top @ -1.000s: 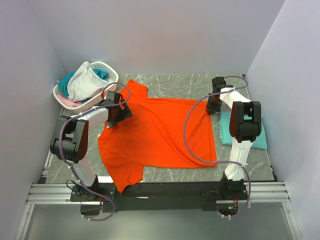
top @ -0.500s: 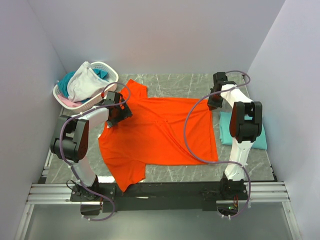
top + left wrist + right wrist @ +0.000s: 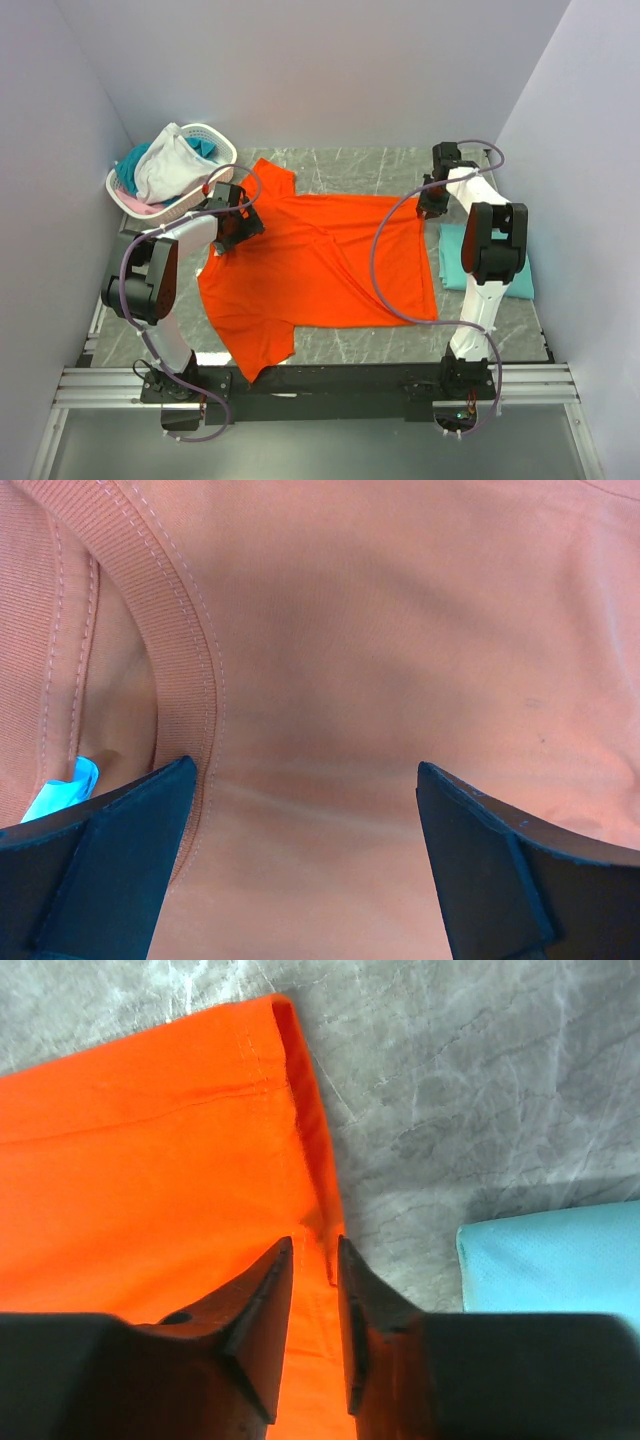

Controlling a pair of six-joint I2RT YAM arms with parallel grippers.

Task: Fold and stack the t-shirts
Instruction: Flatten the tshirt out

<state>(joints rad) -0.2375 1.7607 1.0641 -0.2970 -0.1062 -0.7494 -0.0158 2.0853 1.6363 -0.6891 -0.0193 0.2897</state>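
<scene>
A large bright orange t-shirt [image 3: 320, 265] lies spread flat on the marble table [image 3: 350, 165], its neck to the left. My left gripper [image 3: 232, 222] hovers wide open over the ribbed collar [image 3: 180, 680], nothing between its fingers [image 3: 120, 830]; in the left wrist view the gripper [image 3: 305, 780] fills the lower edge. My right gripper [image 3: 432, 205] is at the shirt's far right hem corner. In the right wrist view this gripper [image 3: 315, 1245] stands narrowly open, the orange hem [image 3: 310, 1150] running between the tips. A folded teal t-shirt [image 3: 450, 262] lies right of the orange one.
A white perforated basket [image 3: 215, 135] at the back left holds white, teal and pink garments [image 3: 170, 165]. A blue tag [image 3: 60, 790] shows inside the collar. Walls close in on both sides. The right arm's upper link [image 3: 490, 245] hangs over the teal t-shirt [image 3: 550, 1260].
My right gripper has drawn the hem corner a little to the right and back, flattening the shirt, and its jaws have parted slightly. The left gripper has not moved.
</scene>
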